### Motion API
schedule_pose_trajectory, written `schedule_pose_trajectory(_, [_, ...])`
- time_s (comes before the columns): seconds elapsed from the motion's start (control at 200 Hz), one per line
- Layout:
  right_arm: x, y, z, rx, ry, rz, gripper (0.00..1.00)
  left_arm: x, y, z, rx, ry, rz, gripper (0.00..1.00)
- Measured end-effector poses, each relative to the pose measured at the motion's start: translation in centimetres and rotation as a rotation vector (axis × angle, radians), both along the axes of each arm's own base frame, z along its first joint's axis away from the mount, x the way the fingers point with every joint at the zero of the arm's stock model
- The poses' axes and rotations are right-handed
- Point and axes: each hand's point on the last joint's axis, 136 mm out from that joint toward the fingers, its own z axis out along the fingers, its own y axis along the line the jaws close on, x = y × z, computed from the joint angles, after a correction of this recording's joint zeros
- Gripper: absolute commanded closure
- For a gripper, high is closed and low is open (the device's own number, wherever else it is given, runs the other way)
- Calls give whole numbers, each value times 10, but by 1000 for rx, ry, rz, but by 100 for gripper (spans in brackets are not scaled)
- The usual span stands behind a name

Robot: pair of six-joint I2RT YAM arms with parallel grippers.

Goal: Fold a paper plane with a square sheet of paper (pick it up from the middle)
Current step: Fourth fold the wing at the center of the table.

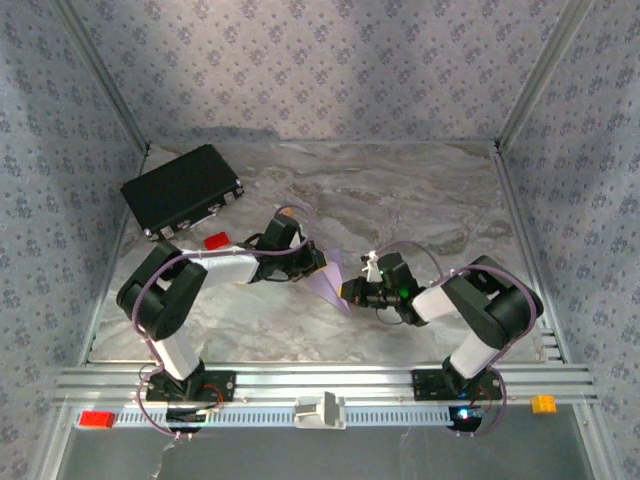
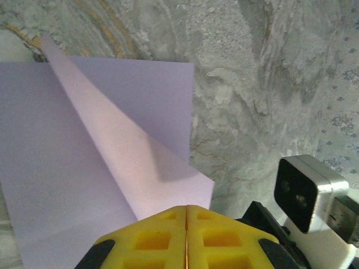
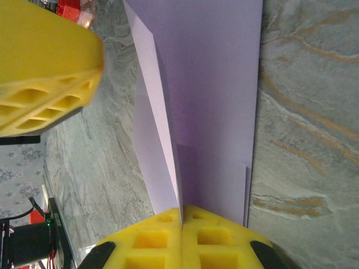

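Observation:
The square sheet of paper, pale lilac and folded into creased flaps, lies on the marble table between my two grippers. My right gripper is shut on a raised crease of the sheet; its yellow fingers meet with the fold between them. My left gripper is shut, its yellow fingers pressed together right at the paper's near edge. In the right wrist view, a left finger sits beside the sheet, with a strip of table between. From above, the left gripper and right gripper flank the paper.
A black case lies at the back left, with a small red block in front of it. On the front rail sit a red block, a white piece and an orange block. Patterned walls enclose the table.

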Motion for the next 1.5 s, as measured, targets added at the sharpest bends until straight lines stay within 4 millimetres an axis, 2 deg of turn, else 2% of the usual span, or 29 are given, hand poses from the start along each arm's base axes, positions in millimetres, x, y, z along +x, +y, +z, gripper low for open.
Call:
schedule_pose_trajectory(0.45, [1, -5, 0, 13, 6, -50, 98, 5, -6, -6, -11, -10, -6, 93])
schedule_pose_trajectory(0.7, [1, -6, 0, 14, 10, -55, 98, 3, 10, -10, 44, -21, 45, 98])
schedule_pose_trajectory(0.849, [1, -6, 0, 14, 10, -55, 98, 1, 12, -15, 56, 0, 50, 100])
schedule_pose_trajectory(1.074, [2, -7, 0, 10, 8, -61, 98, -6, 16, -40, 113, 77, 43, 100])
schedule_pose_trajectory(1.499, [2, -12, 0, -9, 4, -85, 98, -6, 16, -39, 125, 89, 44, 100])
